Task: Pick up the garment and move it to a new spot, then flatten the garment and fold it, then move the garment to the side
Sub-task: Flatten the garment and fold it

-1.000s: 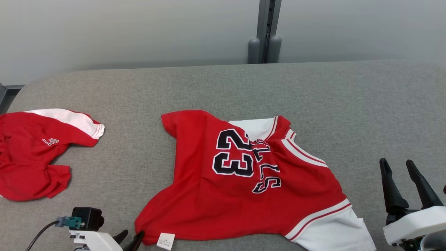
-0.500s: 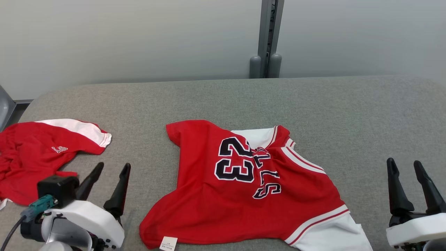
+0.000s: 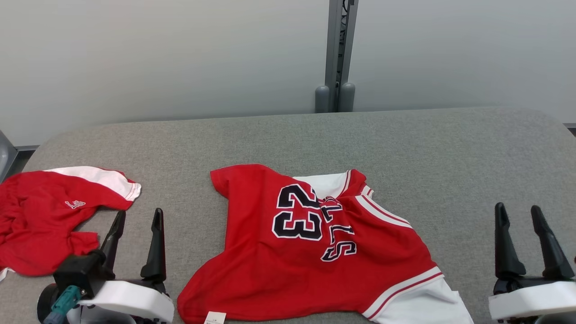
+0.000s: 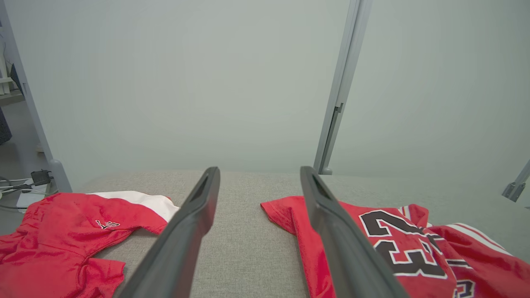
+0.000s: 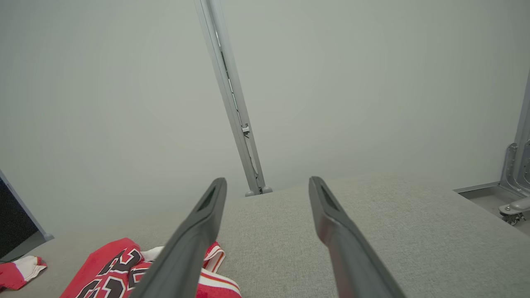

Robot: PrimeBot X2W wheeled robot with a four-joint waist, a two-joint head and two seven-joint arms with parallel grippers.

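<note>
Second red-and-white garment (image 3: pixel 49 216): crumpled, at the far left of the grey padded table (image 3: pixel 450 148). Left gripper (image 3: pixel 139 212): fingers spread, holding nothing, between that garment and the red jersey (image 3: pixel 288 265), numbered 23, which lies rumpled at table centre toward the near edge. Right gripper (image 3: pixel 517 208): fingers spread, empty, well right of the jersey.
</note>
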